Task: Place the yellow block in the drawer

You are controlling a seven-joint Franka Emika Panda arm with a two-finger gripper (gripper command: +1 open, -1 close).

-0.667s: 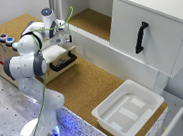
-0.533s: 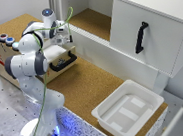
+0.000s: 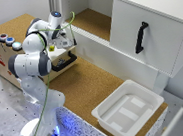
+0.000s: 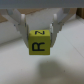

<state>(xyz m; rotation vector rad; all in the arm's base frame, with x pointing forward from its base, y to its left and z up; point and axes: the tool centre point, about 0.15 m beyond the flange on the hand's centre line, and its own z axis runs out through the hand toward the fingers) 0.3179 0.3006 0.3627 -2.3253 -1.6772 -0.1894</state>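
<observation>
The yellow block is a small yellow-green cube held between the fingers of my gripper, just above the open drawer. The drawer is pulled out of the cork-topped wooden box, with its black bar handle at the front. In the wrist view my gripper is shut on the block, which bears black letters "R" and "Z". The drawer's pale inside lies close beneath the block. The block does not touch the drawer floor.
Round coloured buttons sit on the box top at the exterior view's left. A big white cabinet door with a black handle stands at the right. A white plastic bin rests on the cork table in front.
</observation>
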